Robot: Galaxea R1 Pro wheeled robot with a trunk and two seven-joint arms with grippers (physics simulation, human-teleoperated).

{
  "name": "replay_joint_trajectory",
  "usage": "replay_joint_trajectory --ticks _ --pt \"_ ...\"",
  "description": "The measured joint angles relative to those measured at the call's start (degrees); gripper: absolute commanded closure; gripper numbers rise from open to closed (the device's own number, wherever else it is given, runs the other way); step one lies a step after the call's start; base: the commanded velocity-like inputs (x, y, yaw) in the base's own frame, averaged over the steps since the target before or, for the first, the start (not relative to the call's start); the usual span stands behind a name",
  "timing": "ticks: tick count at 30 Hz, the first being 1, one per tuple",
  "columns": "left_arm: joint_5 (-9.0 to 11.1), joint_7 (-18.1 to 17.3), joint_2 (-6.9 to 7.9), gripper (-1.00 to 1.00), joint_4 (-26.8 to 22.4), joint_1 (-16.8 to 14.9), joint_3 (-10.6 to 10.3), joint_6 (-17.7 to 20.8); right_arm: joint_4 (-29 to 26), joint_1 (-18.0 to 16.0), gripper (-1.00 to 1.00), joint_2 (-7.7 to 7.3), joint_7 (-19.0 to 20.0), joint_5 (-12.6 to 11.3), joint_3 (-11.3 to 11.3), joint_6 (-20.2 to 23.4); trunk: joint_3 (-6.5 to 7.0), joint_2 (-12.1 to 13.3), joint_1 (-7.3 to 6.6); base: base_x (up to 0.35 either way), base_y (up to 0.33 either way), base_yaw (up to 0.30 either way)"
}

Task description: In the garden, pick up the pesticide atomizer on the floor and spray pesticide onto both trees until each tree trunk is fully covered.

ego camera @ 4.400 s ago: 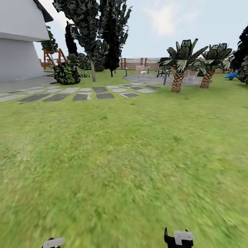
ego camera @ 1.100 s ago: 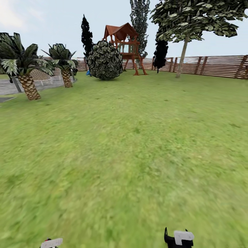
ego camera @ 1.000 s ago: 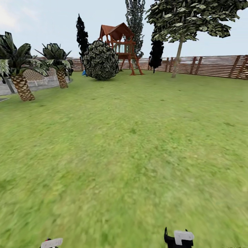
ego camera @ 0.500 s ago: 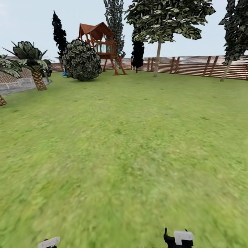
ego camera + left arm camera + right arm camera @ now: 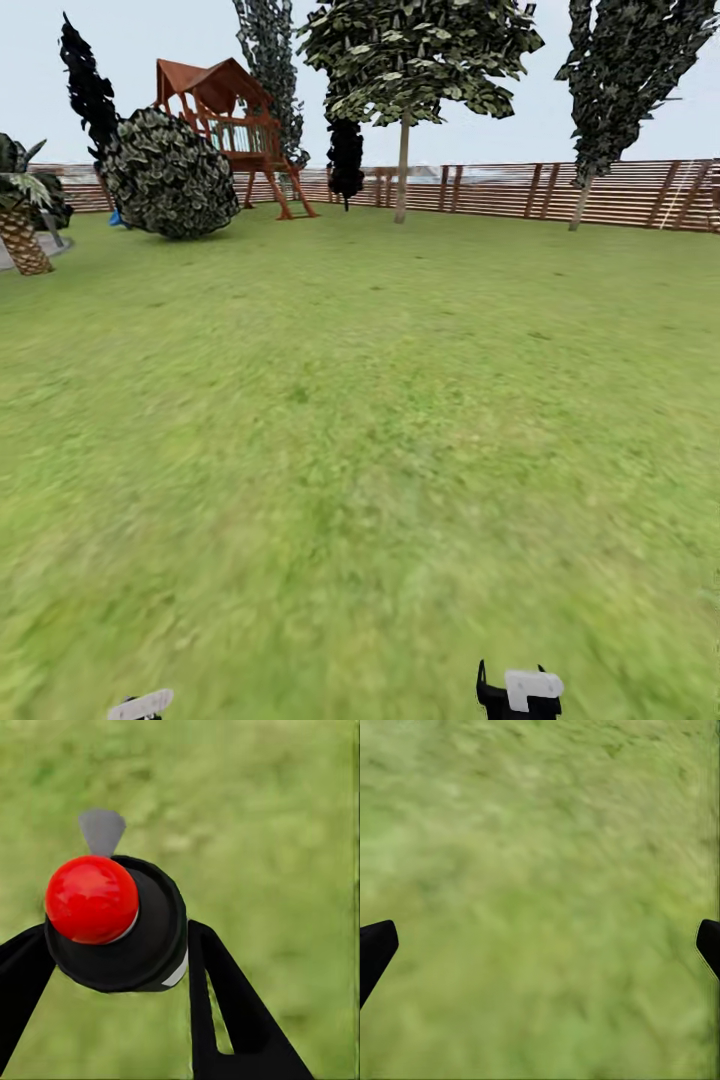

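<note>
The left end effector (image 5: 112,967) is clenched around the pesticide atomizer (image 5: 112,922); the right end effector (image 5: 540,945) hangs released over the grass lawn (image 5: 360,420). Turn to the right, nozzle level, toward the upright tree trunk (image 5: 402,170) near the wooden fence (image 5: 620,192).

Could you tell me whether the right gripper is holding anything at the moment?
No, the right gripper is open, with bare grass between its fingertips.
</note>
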Motion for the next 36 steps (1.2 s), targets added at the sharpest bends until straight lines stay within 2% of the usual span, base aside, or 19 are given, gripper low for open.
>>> replay_joint_trajectory --ticks 18,36 --pt "-0.08 -0.01 0.00 1.00 0.03 0.00 0.00 -0.05 0.00 0.01 -1.00 0.08 0.00 0.01 0.04 0.00 0.00 0.00 0.00 0.338 0.000 -0.286" --pt "0.01 -0.01 0.01 1.00 0.00 0.02 0.08 -0.05 -0.02 -0.02 -1.00 0.05 0.10 0.37 0.24 0.00 0.00 0.00 0.00 0.339 0.000 -0.002"
